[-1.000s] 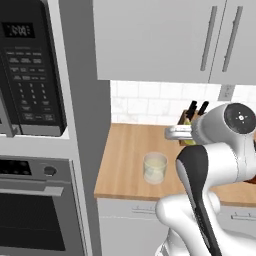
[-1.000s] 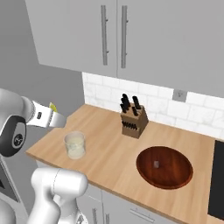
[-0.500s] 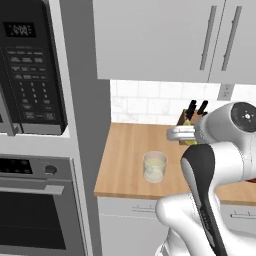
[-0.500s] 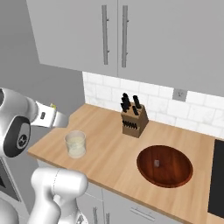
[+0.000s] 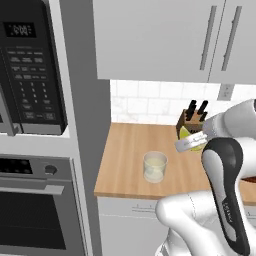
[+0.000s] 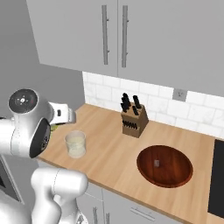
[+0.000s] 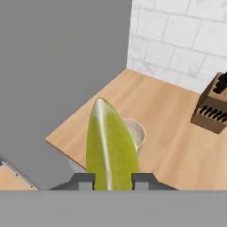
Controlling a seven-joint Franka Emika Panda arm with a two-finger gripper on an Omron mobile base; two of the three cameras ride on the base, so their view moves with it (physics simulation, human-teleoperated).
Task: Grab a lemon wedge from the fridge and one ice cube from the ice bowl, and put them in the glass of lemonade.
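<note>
Gripper: the gripper (image 7: 110,181) is clamping the lemon wedge (image 7: 111,148) between its 2 dark tips at the bottom centre of the hand view; the jaws are standing partly closed on the fruit, which is sticking out well beyond them.

Lemon wedge: in the left base view it is showing as a small yellow-green piece at right of centre, just beside the white hand; in the right base view a sliver is peeking out at centre left, beside the arm's white joint.

Glass of lemonade: the glass of lemonade (image 5: 155,167) is standing upright on the wooden counter (image 5: 130,160) at centre frame, near the front edge; in the hand view its rim is peeking out from behind the wedge, just right of centre.

Ice bowl: the ice bowl (image 6: 165,166) is sitting at lower right of the right base view, well apart from the glass, with 1 small pale cube inside it.

Knife block: the knife block (image 6: 134,119) is standing against the tiled wall, between glass and bowl.

Step in hand: probably carrying the wedge toward the glass.

Risk 1: the wedge is hiding most of the glass from the hand camera, so a release could be landing off the rim and onto the counter.

Risk 2: coming in too low could be knocking the glass toward the counter's front edge and spilling it.

Risk 3: the grip is sitting on 1 end of a long, slick piece, so it could be slipping or pivoting during a fast swing.
</note>
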